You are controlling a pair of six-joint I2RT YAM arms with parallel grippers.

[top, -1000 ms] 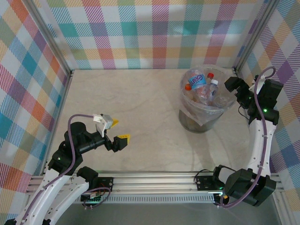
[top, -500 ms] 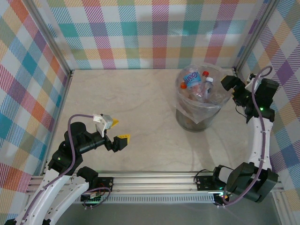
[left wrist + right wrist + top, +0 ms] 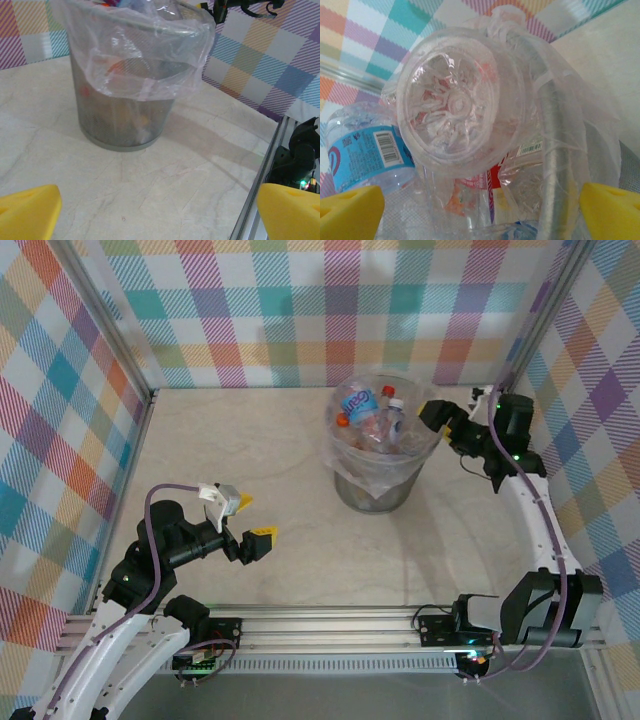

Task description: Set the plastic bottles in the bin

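The right gripper (image 3: 441,424), upper right of the top view, gapes wide against the right rim of the bin (image 3: 372,490), clasping nothing. The bin stands upper centre, plastic bottles (image 3: 361,401) heaped inside. At lower left, the left gripper (image 3: 254,518) is spread wide and empty.

bin (image 3: 125,115): ahead of the left claw (image 3: 160,212), the rim's far side cut off by the upper edge.
plastic bottles (image 3: 378,425): the lower ones blurred behind the bin's cloudy wall and bag liner (image 3: 150,75); number cannot be told.
blue-label bottle (image 3: 365,150): up-left of the right claw (image 3: 480,210), label print too blurred to read.
right claw fingertips (image 3: 350,207): cut off by the lower edge.
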